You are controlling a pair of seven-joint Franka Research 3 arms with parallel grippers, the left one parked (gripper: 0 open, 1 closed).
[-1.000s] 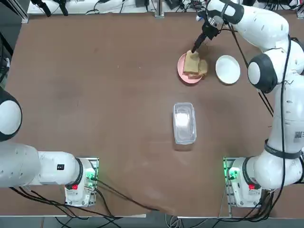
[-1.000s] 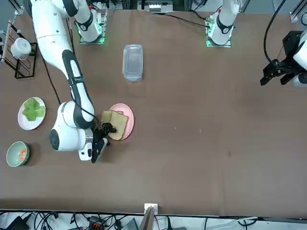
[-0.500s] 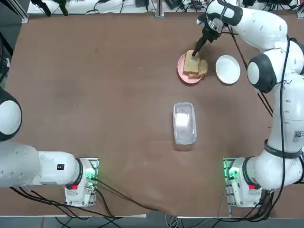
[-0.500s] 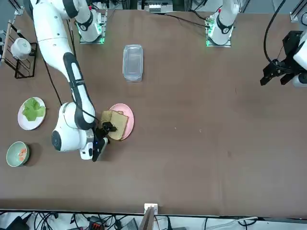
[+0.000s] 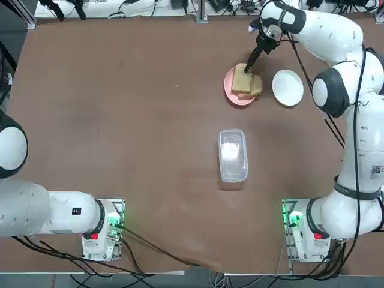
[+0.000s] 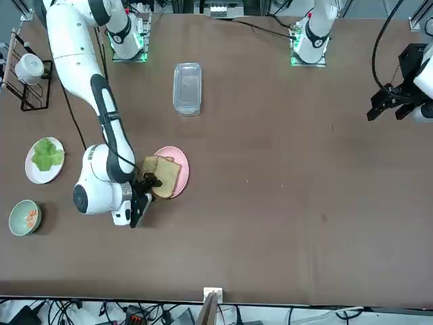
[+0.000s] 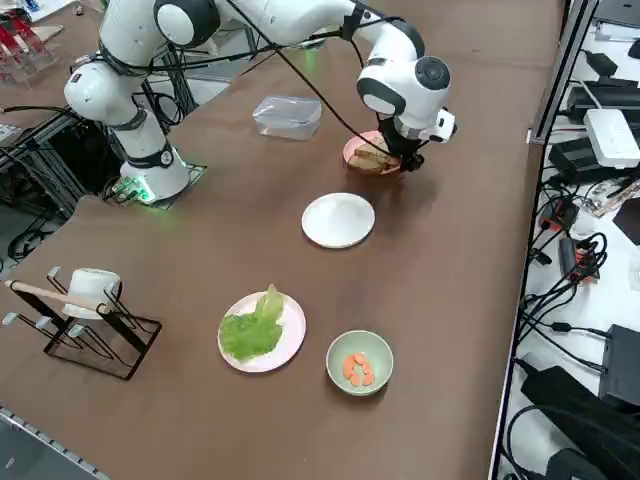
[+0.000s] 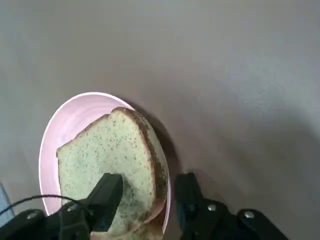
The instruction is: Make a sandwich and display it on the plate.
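Top view: the right pincer (image 5: 246,70) has edged further over the bread (image 5: 241,81) on the pink plate (image 5: 230,95), parted, gripping nothing; closing on the bread probably comes next.

In the upper right of the top view, the tip of the right claw (image 5: 246,70) has come a little lower in the frame than a second ago. It was at the top edge of the upper bread slice (image 5: 241,79); now it overlaps the slice's upper right part. Most of that shift came in the first half second, with only a slight slide to the right since. In the front view, left of centre, the arm's white wrist (image 6: 101,196) has edged slightly right and up in the frame.
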